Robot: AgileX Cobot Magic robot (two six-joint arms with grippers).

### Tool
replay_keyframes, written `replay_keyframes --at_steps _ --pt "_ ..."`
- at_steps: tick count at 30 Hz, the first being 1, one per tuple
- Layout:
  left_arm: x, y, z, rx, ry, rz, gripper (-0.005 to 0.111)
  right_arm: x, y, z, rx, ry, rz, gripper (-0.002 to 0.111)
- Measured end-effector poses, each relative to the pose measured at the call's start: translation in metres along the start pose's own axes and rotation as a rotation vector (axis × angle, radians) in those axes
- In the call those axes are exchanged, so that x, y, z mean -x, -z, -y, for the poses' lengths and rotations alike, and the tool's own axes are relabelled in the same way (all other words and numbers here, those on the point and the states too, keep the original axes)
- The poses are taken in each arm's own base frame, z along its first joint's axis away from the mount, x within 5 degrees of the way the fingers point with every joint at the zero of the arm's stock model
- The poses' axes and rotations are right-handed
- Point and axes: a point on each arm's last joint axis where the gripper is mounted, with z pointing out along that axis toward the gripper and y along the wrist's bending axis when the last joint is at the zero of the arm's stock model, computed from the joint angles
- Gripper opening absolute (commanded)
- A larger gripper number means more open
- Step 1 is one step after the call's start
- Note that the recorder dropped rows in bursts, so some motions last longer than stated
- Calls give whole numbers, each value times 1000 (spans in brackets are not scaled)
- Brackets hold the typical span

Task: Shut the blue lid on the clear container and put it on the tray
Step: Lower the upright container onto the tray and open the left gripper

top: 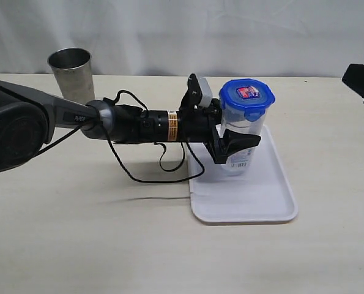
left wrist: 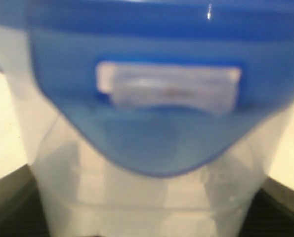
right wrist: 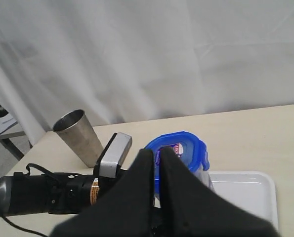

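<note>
Exterior view, centre right: the clear container (top: 246,124) is held upright just above the tray (top: 261,205), long axis vertical, blue lid (top: 246,95) facing up. The left gripper (top: 238,142) clasps its body. The right gripper (right wrist: 157,157) has its fingers pressed together, empty.

**Exterior view.** Raised, off the arms, facing down and across the tabletop (top: 108,245) toward a white curtain (top: 230,30). Middle distance. Takes in the left arm (top: 139,124), steel cup (top: 71,76), tray (top: 255,205), clear container (top: 249,127) and blue lid (top: 246,98). A dark piece of the right arm (top: 362,82) cuts the right edge.

**Left wrist view.** Very near the container wall (left wrist: 137,197) and lid (left wrist: 156,123). Both are blurred and fill the frame, with the left tool's fingers (left wrist: 6,202) at two corners.

**Right wrist view.** High and well back, looking over the right tool (right wrist: 156,154) toward the curtain.

**Shared.** The lid appears in all three views. The cup, left arm and tray appear in the exterior and right wrist views.
</note>
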Motion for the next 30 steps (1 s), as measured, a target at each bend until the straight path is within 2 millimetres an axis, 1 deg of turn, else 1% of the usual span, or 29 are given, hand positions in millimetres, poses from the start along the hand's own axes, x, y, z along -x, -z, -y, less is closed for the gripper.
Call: replay_keyframes --at_steps 3,7,14,15,17,19,20,21,23,24,25,27,30 --pt "-5 -1 0 -11 5 -19 0 1 5 -3 4 33 2 5" --pt "-6 -1 1 -19 0 -29 0 4 11 -7 11 57 23 5" --pt "-5 -1 1 -25 -1 -31 0 4 15 -10 13 88 27 5" --pt "-5 -1 1 -23 4 -32 2 4 15 -10 13 90 24 5" --pt "-5 -2 1 -25 24 -33 9 3 15 -10 12 90 17 5" --pt "-5 -2 1 -24 33 -33 22 3 15 -10 12 87 16 5" --pt "-5 -2 1 -24 36 -33 32 3 15 -10 12 87 16 5" --pt "-5 -2 1 -24 36 -33 46 3 15 -10 12 87 16 5" --pt "-4 -2 1 -24 46 -32 66 3 15 -10 12 90 14 5" --pt "-4 -2 1 -24 50 -32 78 3 15 -10 11 90 11 5" --pt "-4 -2 1 -24 55 -32 84 2 15 -10 11 89 6 5" --pt "-4 -2 1 -24 63 -32 89 2 15 -9 10 90 0 5" --pt "-5 -2 1 -26 64 -35 89 1 15 -9 9 90 -7 5"
